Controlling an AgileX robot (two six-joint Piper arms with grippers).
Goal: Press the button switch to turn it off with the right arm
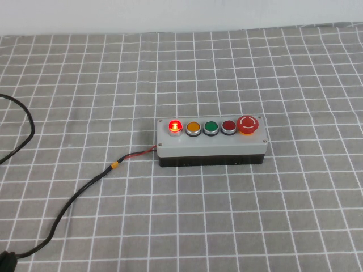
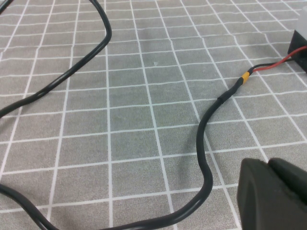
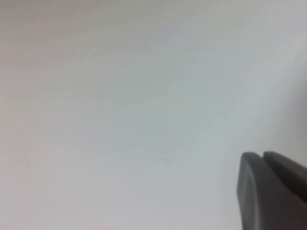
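The button switch [image 1: 211,141] is a light grey box on a black base in the middle of the checked cloth. Its red lamp [image 1: 175,126] is lit. Beside it in a row are yellow, green and dark red buttons and the orange-red mushroom button [image 1: 248,124]. Its black cable [image 1: 79,195] runs off to the front left. The tip of my left gripper shows in the high view. My left gripper [image 2: 269,162] is shut and empty, low over the cloth near the cable [image 2: 206,143]. My right gripper [image 3: 264,155] is shut and empty, facing a blank white surface.
A grey cloth with a white grid [image 1: 283,215] covers the table, up to a white wall [image 1: 170,14] at the back. A second loop of black cable [image 1: 22,122] lies at the far left. A corner of the box [image 2: 301,45] shows in the left wrist view.
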